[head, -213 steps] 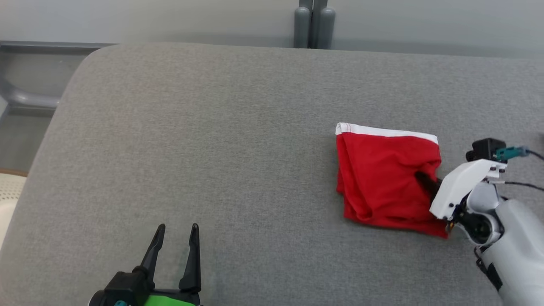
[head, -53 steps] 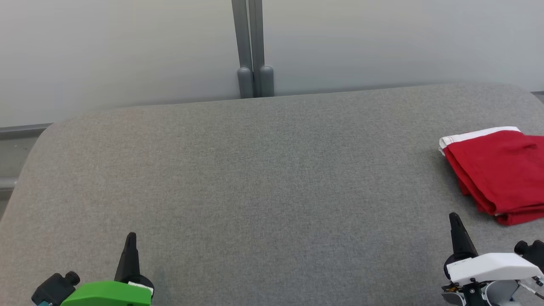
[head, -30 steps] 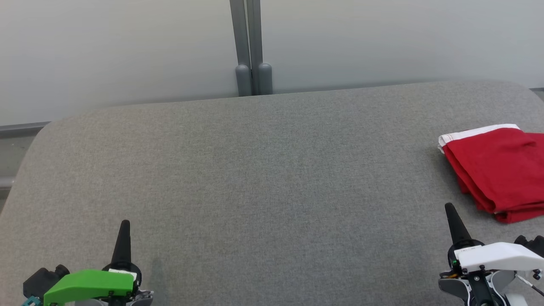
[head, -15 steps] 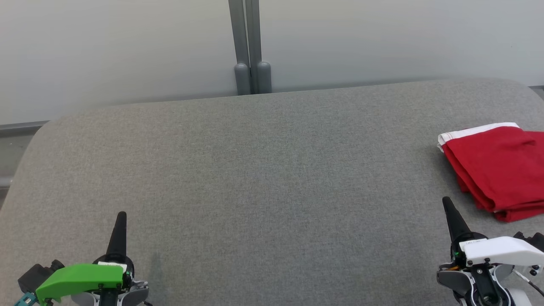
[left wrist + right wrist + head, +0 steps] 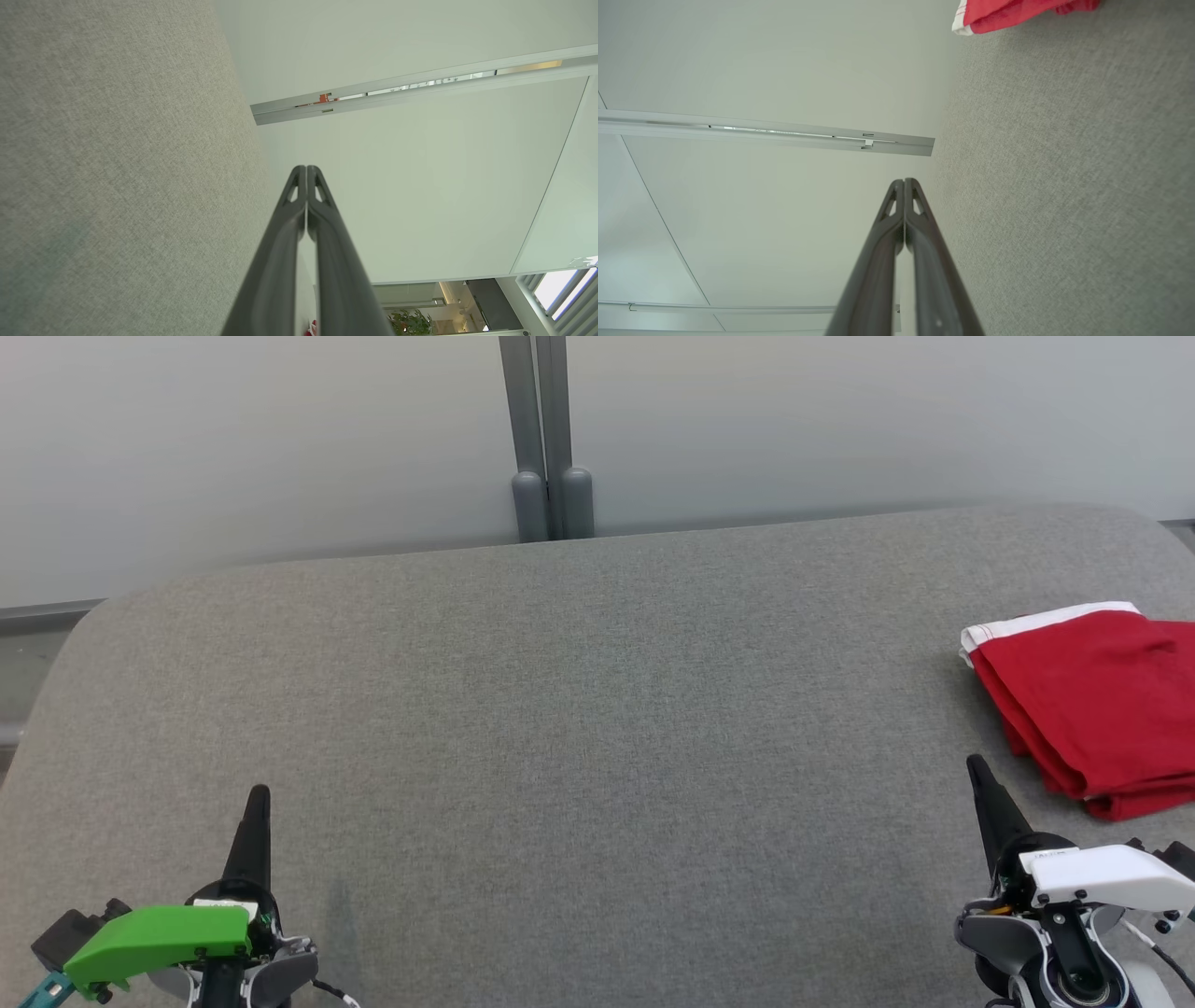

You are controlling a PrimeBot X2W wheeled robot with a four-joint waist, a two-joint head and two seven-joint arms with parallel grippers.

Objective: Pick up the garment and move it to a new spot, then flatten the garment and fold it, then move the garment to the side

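- We list first the broad grey woven-fabric padded surface (image 5: 597, 709) with rounded corners; every other place below is given from it.
- Pale matte wall panel (image 5: 233, 448): it stands behind the surface's far edge.
- Red folded cloth garment (image 5: 1092, 700) with a white band along one edge: it lies flat on the surface at its right end, partly cut off by the head view's right edge. We see layered folds on the side nearer the robot. In the right wrist view its white-edged corner (image 5: 1008, 11) shows at the top. Neither gripper touches it.
- Right gripper (image 5: 976, 767), dark fingers under a white housing: at the surface's near right, just short of the garment, fingers pressed together on nothing (image 5: 904, 181).
- Left gripper (image 5: 259, 793), dark fingers under a green housing: at the surface's near left, well apart from the garment, fingers clenched and empty (image 5: 306, 168).
- Slim grey twin post (image 5: 540, 429): it rises behind the middle of the surface's far edge.
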